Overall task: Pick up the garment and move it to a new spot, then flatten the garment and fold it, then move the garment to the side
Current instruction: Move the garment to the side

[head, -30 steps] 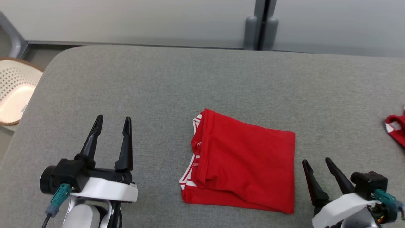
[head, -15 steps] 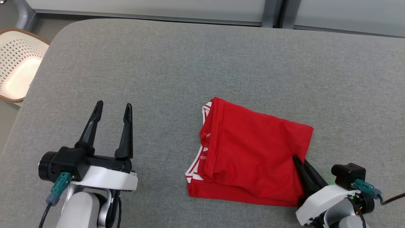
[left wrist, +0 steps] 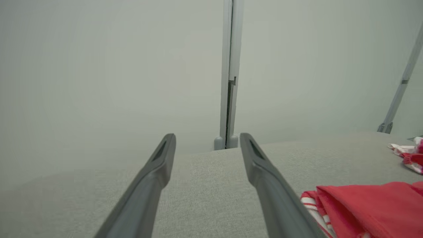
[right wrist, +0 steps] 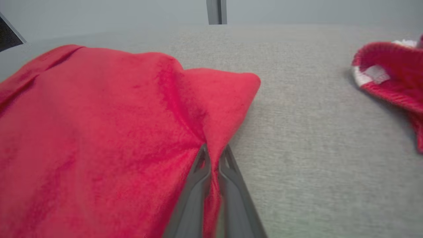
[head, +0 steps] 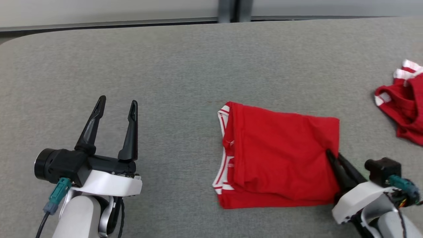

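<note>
Right hand (head: 332, 154) went from spread beside the folded red garment (head: 281, 152) to pinching its right edge; camera panned too. Head view: garment lies centre-right on the grey surface (head: 185, 66), long axis left-right, so a drag to the side probably goes rightward. The left hand (head: 117, 101) is spread, well apart to the left. Left wrist view: garment sits off to the right of the spread fingers. Right wrist view: fingers pressed together on a cloth ridge, another red piece (right wrist: 390, 76) far right.
</note>
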